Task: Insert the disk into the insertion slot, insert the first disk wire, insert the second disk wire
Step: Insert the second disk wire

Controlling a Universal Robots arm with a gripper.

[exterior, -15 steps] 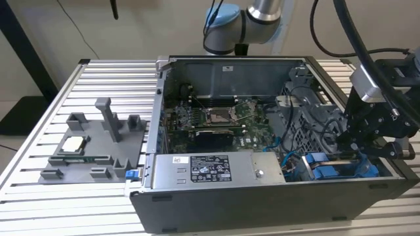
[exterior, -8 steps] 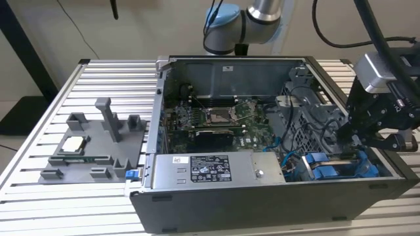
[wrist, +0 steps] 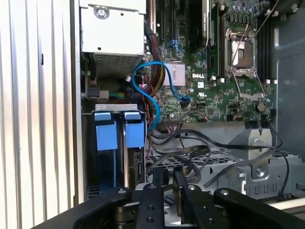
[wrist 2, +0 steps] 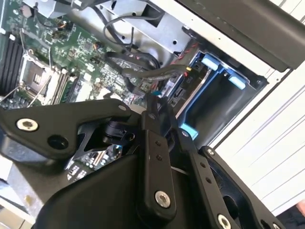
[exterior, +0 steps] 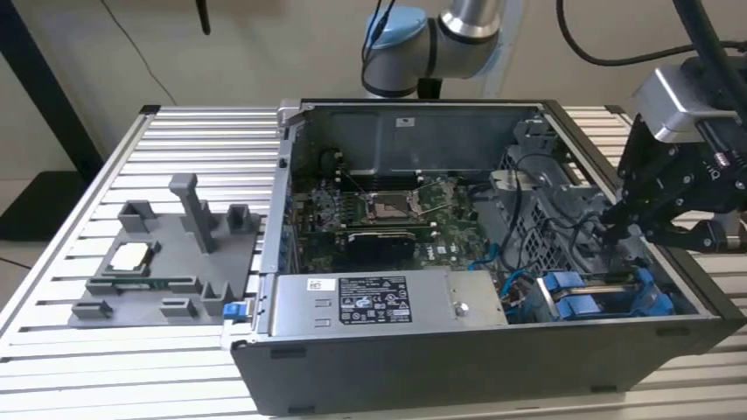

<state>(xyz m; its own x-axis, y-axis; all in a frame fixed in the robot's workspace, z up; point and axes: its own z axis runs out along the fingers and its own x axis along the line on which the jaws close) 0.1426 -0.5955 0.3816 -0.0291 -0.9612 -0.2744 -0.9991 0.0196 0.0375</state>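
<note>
The disk (wrist: 138,164) sits in its blue carrier (wrist: 135,134) inside the insertion slot, a bay of the grey drive cage (wrist: 112,108) in the open computer case. In the exterior view the blue carriers (exterior: 580,304) show at the case's near right corner. My gripper (exterior: 610,233) hangs just above and behind them. Its fingers stand close together on a black disk wire plug (wrist 2: 153,102), a short way from the disk's rear end (wrist 2: 177,90). In the first wrist view the fingertips (wrist: 160,175) sit among loose black cables beside the cage.
The motherboard (exterior: 386,210) with its open CPU socket fills the case floor. A grey labelled power-supply box (exterior: 380,302) lies along the near wall. Blue and black cables (wrist: 147,86) loop beside the cage. A grey fixture block (exterior: 164,262) stands on the slatted table at the exterior view's left.
</note>
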